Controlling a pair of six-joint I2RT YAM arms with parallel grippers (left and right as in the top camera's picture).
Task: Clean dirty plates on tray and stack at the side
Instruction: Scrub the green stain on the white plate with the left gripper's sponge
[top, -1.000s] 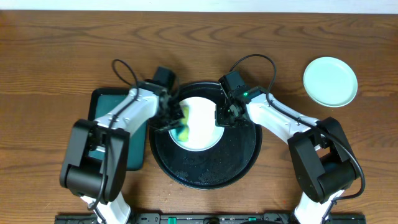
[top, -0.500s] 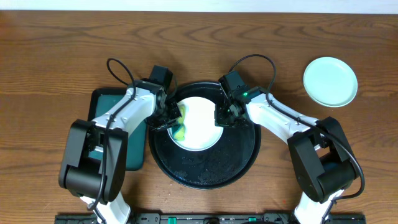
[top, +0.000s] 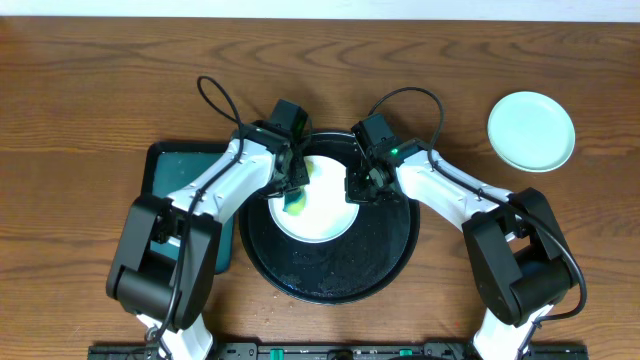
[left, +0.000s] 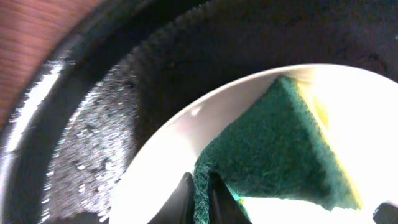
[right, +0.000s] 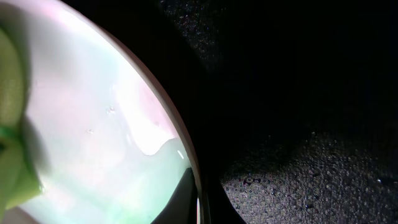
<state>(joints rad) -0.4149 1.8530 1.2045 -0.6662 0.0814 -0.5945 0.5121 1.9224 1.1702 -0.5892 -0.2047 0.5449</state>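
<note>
1. Further in toward the middle of the tray (top: 330, 290) than a second ago: left gripper (top: 292, 190) and sponge (top: 297, 203), off the left edge of the white plate (top: 325, 205) and onto its face.
2. Lies flat in the tray's rear half; round, so no long axis to reckon with.
3. Sits between both grippers: sponge toward the tray's left, pinched rim toward its right.
4. Left gripper: clamped tight on the sponge, pressing it to the plate.
5. Right gripper (top: 355, 190): closed on the plate's rim, probably steadying it.
6. Well apart, beyond the tray's right rear: mint plate (top: 531, 131), likely the stacking spot; nearer the right arm.
7. Just beside the tray's left: teal tray (top: 165, 165).
</note>
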